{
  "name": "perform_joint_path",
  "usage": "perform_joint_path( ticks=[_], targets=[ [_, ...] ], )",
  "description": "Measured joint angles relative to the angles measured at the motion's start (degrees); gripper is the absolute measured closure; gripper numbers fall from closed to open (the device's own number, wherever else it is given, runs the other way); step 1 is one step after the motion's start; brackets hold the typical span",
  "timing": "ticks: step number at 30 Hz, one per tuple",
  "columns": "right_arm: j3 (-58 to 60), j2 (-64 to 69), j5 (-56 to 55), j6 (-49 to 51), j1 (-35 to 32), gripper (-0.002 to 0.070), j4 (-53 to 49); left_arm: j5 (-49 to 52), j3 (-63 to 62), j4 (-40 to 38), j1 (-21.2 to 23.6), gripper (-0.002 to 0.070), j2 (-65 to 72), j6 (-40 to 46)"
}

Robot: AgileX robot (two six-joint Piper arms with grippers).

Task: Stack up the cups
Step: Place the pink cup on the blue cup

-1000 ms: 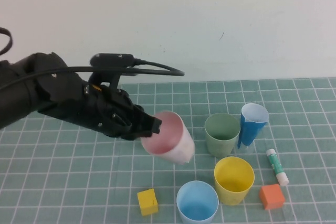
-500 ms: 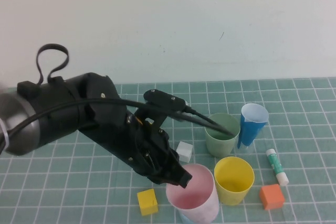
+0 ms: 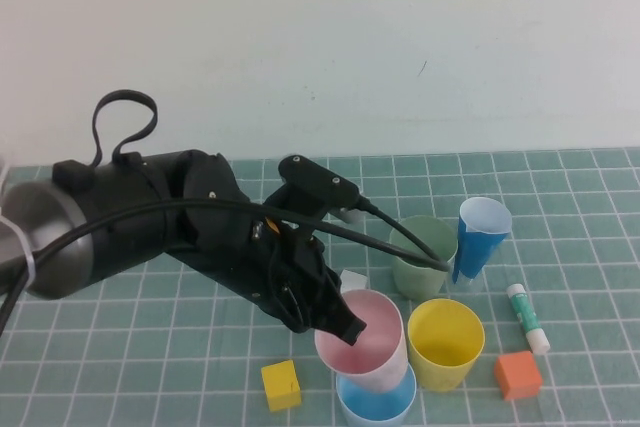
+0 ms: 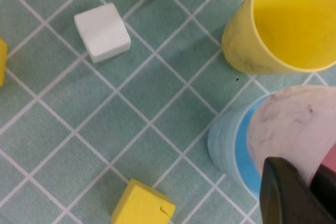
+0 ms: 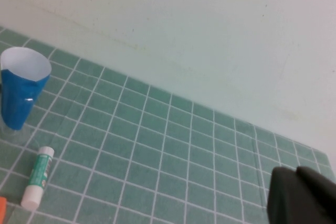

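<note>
- Pink cup [image 3: 365, 347] is held tilted over the light blue cup [image 3: 378, 402] near the front edge of the green grid mat [image 3: 120, 347]; only the blue cup's lower band shows beneath it in the high view.
- Left gripper [image 3: 345, 325] is clamped on the near-left rim of the pink cup, one dark finger inside the mouth and one outside, as far as the wrist view lets me judge.
- In the left wrist view the pink cup [image 4: 299, 129] is held tilted over the blue one [image 4: 231, 145], with the dark fingertip [image 4: 286, 192] pressed against the pink wall.
- Yellow cup [image 3: 445, 342] stands upright just to the right of the pink and light blue cups, very close to them; whether they touch I cannot tell.
- Sage green cup [image 3: 423, 257] stands upright behind the yellow cup, partly crossed by the left arm's black cable [image 3: 400, 237].
- Dark-blue tapered cup [image 3: 480, 237] with a white inside stands just right of the green cup.
- Glue stick [image 3: 527, 318] lies on the mat right of the yellow cup, and an orange cube [image 3: 518, 374] rests in front of it.
- Yellow cube [image 3: 281, 385] lies left of the pink and light blue cups; a white cube [image 4: 102, 31] lies farther back, partly hidden by the pink cup in the high view.
- Right gripper [image 5: 302, 195] hangs well off to the right, away from the cups, its fingers closed on nothing.
</note>
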Motion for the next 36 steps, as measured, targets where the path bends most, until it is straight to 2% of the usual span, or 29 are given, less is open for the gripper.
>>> perform_joint_path(
  ticks=[12, 15, 18, 23, 26, 31, 33, 36],
  targets=[
    [0.0, 0.0, -0.1, -0.17, 0.0, 0.0679, 0.91, 0.51, 0.0, 0.13, 0.0, 0.0669, 3.54, 2.44],
    [0.0, 0.0, -0.1, -0.17, 0.0, 0.0679, 0.91, 0.4, 0.0, 0.17, -0.09, 0.0646, 3.84, 2.92],
    [0.0, 0.0, -0.1, -0.17, 0.0, 0.0679, 1.05, -0.2, 0.0, 0.17, -0.09, 0.0562, 3.84, 3.58],
    [0.0, 0.0, 0.44, 0.8, 0.0, 0.0679, 1.51, -1.66, 0.0, 0.17, -0.09, 0.0352, 3.84, 3.97],
    [0.0, 0.0, 1.26, 1.06, 0.0, 0.0679, 2.97, -2.52, 0.0, 0.27, -0.09, 0.0301, 3.84, 3.97],
    [-0.42, 0.11, 5.64, -4.29, 0.0, 0.0679, 7.58, -2.63, -1.53, 2.16, -0.09, 0.0303, 2.78, 2.57],
    [-1.82, 0.66, 8.9, -8.63, 0.0, 0.0679, 10.66, -2.63, -2.67, 3.53, -0.09, 0.0338, 1.48, 1.27],
    [-5.87, 2.96, 15.05, -16.37, 0.0, 0.0679, 18.41, -2.63, -3.9, 6.31, -0.09, 0.044, -1.19, -0.41]
  ],
)
